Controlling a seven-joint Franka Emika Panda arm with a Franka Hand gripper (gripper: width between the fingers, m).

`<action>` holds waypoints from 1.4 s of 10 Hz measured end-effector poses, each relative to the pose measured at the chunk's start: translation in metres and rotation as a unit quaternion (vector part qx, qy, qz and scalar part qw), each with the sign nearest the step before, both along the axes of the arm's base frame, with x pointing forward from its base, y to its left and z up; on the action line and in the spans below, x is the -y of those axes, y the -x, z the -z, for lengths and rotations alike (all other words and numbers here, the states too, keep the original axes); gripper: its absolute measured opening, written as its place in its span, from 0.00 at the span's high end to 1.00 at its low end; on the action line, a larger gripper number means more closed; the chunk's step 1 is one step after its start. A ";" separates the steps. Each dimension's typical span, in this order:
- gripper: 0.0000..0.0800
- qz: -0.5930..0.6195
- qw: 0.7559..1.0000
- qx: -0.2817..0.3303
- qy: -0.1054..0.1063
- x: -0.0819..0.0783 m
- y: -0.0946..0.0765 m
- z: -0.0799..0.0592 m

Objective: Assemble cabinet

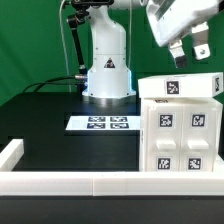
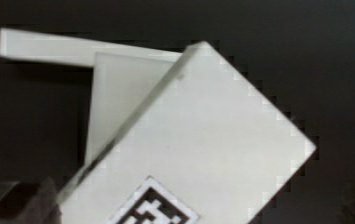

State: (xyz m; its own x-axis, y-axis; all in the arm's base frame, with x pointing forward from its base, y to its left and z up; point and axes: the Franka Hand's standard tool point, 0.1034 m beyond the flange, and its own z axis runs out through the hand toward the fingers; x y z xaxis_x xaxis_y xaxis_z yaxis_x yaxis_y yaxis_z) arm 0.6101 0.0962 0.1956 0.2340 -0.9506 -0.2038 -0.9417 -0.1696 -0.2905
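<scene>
Nearest the exterior camera, a low white border rail (image 1: 60, 185) is seen along the front edge of the black counter (image 1: 50, 140). Just behind it, at the exterior view's right, the cabinet (image 1: 180, 135) is found standing upright. Its tagged front face is turned to the camera, and a tagged top slab (image 1: 180, 88) is laid across it. Farther back, toward the middle, the marker board (image 1: 103, 123) lies flat, and behind it the arm's white base (image 1: 108, 70) is set.

The end effector (image 1: 189, 55) is held in the air above the cabinet's top, tilted. It is released: the fingers are spread, nothing is seen between them, and no contact with the cabinet is made. In the wrist view, slanted white faces of the cabinet (image 2: 192, 120) take up the middle of the picture, with part of a tag (image 2: 156, 205) at one edge. The picture is too blurred for the seams to be judged.

Several failures can be foreseen. If the descent were made off-centre, one finger could land on the top slab rather than beside it, and the slab could be shoved askew or off. Because the approach is tilted, a sideways push could be given and the whole body slid toward the rail or tipped. Smooth plastic gripped near an edge could also slip or twist when lifted.
</scene>
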 end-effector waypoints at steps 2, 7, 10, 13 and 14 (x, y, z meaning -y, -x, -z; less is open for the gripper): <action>0.00 -0.066 0.998 0.016 0.016 -0.001 -0.001 -0.001; 0.00 -0.303 0.945 0.071 0.096 -0.001 0.000 -0.001; 0.00 -0.487 0.853 0.113 0.150 0.001 -0.001 0.000; 0.00 -0.591 0.779 0.129 0.166 0.002 0.000 0.002; 0.00 -0.612 0.761 0.134 0.170 0.002 0.001 0.002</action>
